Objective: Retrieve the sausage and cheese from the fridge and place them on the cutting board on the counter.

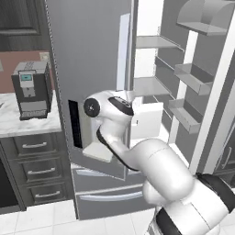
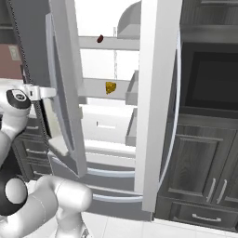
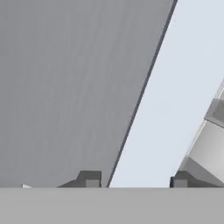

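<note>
On the fridge's white middle shelf, at twelve o'clock from the arm, sits the small bright yellow cheese wedge (image 2: 110,87): likely light, firm, best pinched across its flat sides. Above it lies the dark reddish-brown sausage link (image 2: 100,38). The end effector (image 3: 133,180) stands apart, empty, at the grey steel fridge (image 1: 87,59) door's edge.

Sausage (image 2: 100,38), cheese (image 2: 110,87) on fridge (image 2: 153,93) shelves
</note>
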Motion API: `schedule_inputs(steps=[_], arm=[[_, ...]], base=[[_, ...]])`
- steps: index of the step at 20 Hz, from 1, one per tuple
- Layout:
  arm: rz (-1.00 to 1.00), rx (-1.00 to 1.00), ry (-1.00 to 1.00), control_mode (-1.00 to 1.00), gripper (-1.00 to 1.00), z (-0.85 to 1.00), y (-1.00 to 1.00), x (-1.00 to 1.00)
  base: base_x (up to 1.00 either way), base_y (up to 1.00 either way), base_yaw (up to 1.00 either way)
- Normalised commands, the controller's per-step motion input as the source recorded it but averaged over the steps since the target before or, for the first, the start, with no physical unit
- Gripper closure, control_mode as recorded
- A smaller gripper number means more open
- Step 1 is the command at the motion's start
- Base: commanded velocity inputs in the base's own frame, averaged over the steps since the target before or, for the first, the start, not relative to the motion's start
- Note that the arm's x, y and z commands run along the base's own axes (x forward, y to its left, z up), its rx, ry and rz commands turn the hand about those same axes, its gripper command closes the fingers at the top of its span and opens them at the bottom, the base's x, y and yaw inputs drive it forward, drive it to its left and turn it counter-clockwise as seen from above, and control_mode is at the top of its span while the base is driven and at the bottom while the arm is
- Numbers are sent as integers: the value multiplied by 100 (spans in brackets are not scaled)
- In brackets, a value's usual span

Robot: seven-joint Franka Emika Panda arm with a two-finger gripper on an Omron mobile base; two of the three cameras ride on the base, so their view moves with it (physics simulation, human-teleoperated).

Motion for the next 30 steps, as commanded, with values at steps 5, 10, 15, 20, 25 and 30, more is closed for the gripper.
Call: schedule_inputs(steps=[5, 10, 15, 20, 25, 30], arm=[[-10, -23, 0, -100, 100, 0, 100, -51], [-17, -9, 0, -100, -100, 0, 95, 4], [-23, 0, 0, -100, -100, 0, 11, 9], [-22, 1, -2, -100, -100, 5, -43, -50], [-8, 2, -22, -100, -100, 1, -48, -99], [0, 0, -38, -100, -100, 2, -31, -99]], base=[[0, 0, 0], [0, 0, 0], [0, 0, 0], [0, 0, 0], [0, 0, 0], [0, 0, 0]])
